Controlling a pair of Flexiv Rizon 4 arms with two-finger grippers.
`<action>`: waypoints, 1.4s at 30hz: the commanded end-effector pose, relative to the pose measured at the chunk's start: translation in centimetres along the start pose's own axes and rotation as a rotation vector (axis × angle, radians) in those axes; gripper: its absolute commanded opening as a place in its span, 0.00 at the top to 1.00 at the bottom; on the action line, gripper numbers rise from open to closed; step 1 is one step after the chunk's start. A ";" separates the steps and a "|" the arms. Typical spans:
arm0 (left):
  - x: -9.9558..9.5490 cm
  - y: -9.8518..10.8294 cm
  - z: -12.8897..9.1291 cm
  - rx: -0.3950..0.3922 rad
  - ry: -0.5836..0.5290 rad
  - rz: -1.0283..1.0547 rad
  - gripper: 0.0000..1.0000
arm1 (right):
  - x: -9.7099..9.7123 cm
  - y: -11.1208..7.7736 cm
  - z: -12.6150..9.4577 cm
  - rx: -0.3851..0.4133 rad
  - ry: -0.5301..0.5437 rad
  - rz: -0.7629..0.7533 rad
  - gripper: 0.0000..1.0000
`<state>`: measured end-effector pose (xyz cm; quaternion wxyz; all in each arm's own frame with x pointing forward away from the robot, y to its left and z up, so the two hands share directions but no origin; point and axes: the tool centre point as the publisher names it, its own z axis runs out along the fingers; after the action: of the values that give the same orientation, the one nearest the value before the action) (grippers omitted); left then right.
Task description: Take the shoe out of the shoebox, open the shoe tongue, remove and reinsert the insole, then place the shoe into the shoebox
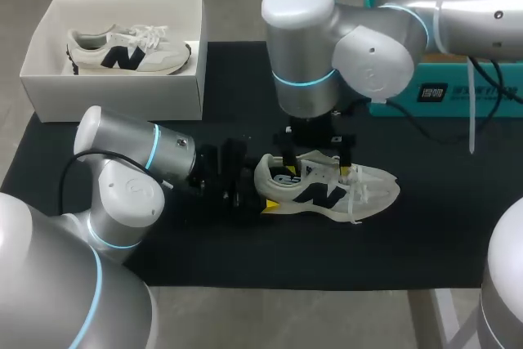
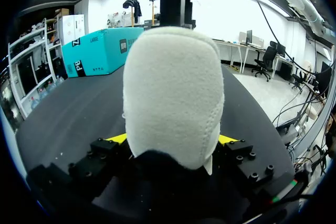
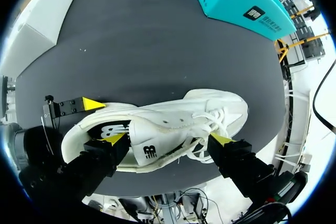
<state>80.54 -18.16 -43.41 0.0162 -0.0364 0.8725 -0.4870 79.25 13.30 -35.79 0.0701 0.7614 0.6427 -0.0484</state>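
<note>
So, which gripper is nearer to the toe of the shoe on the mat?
Right. The right gripper is over the tongue, about the middle of the shoe. The left gripper clamps the heel, the end farthest from the toe.

- Left hand grips the shoe's heel; right hand hangs over its collar, closing that end.
- Bare desk lies open along the shoe's near side.
- Shoebox, well apart, holds a second shoe.
</note>
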 end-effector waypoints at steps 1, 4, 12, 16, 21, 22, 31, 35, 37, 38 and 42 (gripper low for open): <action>0.2 0.0 0.1 -0.004 -0.002 -0.001 1.00 | 0.5 0.1 -0.1 -0.006 -0.049 0.008 0.12; 0.2 0.0 0.1 -0.004 -0.002 -0.001 1.00 | -0.4 0.3 -0.4 -0.013 -0.073 0.032 0.17; 0.2 0.0 0.1 -0.004 -0.002 -0.001 1.00 | -2.4 0.5 -1.4 -0.022 -0.116 0.078 0.16; 0.2 0.0 0.1 -0.004 -0.002 -0.001 1.00 | -2.6 0.6 -1.9 -0.033 -0.108 0.092 0.56; 0.2 0.0 0.1 -0.004 -0.002 -0.001 1.00 | -2.7 0.8 -1.8 -0.011 -0.056 0.106 0.87; 0.2 0.0 0.1 -0.004 -0.002 -0.001 1.00 | -2.8 0.9 -1.8 -0.003 -0.043 0.111 0.89; 0.2 0.0 0.1 -0.004 -0.002 -0.001 1.00 | -3.8 1.0 -1.9 0.014 -0.023 0.140 1.00; 0.2 0.0 0.1 -0.004 -0.002 -0.001 1.00 | -4.6 1.1 -2.2 0.006 -0.028 0.165 1.00; 0.2 0.0 0.1 -0.004 -0.002 -0.001 1.00 | -5.1 1.2 -2.4 -0.001 -0.034 0.182 1.00; 0.2 0.0 0.1 -0.004 -0.002 -0.001 1.00 | -5.3 1.2 -2.4 -0.003 -0.036 0.190 1.00; 0.2 0.0 0.1 -0.004 -0.002 -0.001 1.00 | -6.6 1.3 -2.6 -0.012 -0.053 0.230 1.00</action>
<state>80.54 -18.18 -43.40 0.0162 -0.0364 0.8725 -0.4870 79.87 8.06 -32.60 0.0976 0.8261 0.5512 -0.0644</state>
